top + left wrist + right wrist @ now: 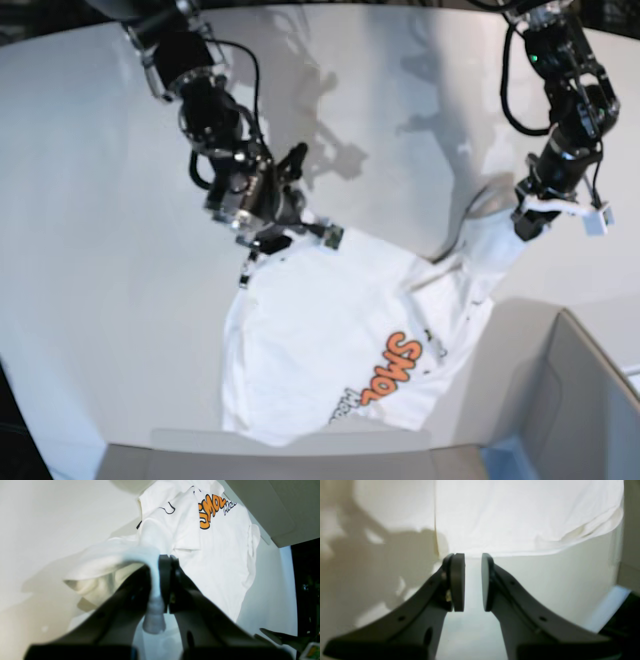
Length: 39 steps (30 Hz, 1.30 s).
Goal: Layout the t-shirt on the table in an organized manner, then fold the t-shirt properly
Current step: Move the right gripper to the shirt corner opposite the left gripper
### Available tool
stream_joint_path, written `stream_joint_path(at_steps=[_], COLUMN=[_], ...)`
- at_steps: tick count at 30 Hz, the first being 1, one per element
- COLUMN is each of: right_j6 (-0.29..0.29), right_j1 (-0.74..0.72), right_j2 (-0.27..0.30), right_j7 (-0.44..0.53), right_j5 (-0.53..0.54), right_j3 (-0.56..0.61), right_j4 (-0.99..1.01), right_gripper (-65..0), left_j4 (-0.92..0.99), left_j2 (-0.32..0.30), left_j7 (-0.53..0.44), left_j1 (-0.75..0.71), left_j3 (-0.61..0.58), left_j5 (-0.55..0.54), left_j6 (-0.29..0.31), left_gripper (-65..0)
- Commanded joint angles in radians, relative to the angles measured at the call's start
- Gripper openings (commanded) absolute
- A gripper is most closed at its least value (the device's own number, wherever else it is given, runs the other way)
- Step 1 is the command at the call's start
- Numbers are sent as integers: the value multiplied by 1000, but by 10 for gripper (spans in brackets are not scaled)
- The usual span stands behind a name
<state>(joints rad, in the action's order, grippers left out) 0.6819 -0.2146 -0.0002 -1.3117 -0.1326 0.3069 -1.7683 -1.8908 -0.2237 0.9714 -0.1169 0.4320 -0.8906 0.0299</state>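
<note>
While spread big and white under it all: table (pixel 90 200), then t-shirt (pixel 330 350), orange letters (pixel 385 370) up, one corner held up off the tabletop. To lay flat: pull that corner out wide and slow, cloth kept tight, then down soft. Left gripper (pixel 160 580) pinched shut on t-shirt cloth, up high, rest of shirt trailing down below. Right gripper (pixel 473 582) part open, nothing inside, just by the shirt's other edge, maybe ready to pinch there.
</note>
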Motion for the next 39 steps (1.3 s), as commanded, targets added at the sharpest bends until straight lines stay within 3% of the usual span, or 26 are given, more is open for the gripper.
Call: stream_joint_path(at_steps=[1,6,8,17,21,28,33,39], right_j6=[16,16,16,16,16,16,16,16], right_j1=[-16,19,40,122,132,125,120,128], right_j2=[-21,-131,-134,-139,-157,-152,-152,-157], right_j7=[19,25,19,21,25,27,28,172], right_j5=[44,344,408,462,515,563,564,589], right_j3=[-81,-552,-616,-595,-690,-696,-700,-720], right_j4=[-31,-26,3,75,77,77,123,250], right_gripper=[-526,-526,-526,-526,-526,-525,-481,-469], left_j4=[-14,-14,-14,-14,-14,-14,-14,-14], left_j2=[-12,-12,-12,-12,-12,-13,-13,-15], left_j7=[-13,-12,-12,-4,-4,-4,-4,-4], left_j1=[9,9,9,9,9,6,6,4], left_j3=[3,3,3,3,3,1,-20,-49], left_j5=[-9,-9,-8,-8,-8,-8,-11,-9], left_j6=[9,9,9,9,9,9,9,9], left_gripper=[-650,-650,-650,-650,-650,-650,-650,-650])
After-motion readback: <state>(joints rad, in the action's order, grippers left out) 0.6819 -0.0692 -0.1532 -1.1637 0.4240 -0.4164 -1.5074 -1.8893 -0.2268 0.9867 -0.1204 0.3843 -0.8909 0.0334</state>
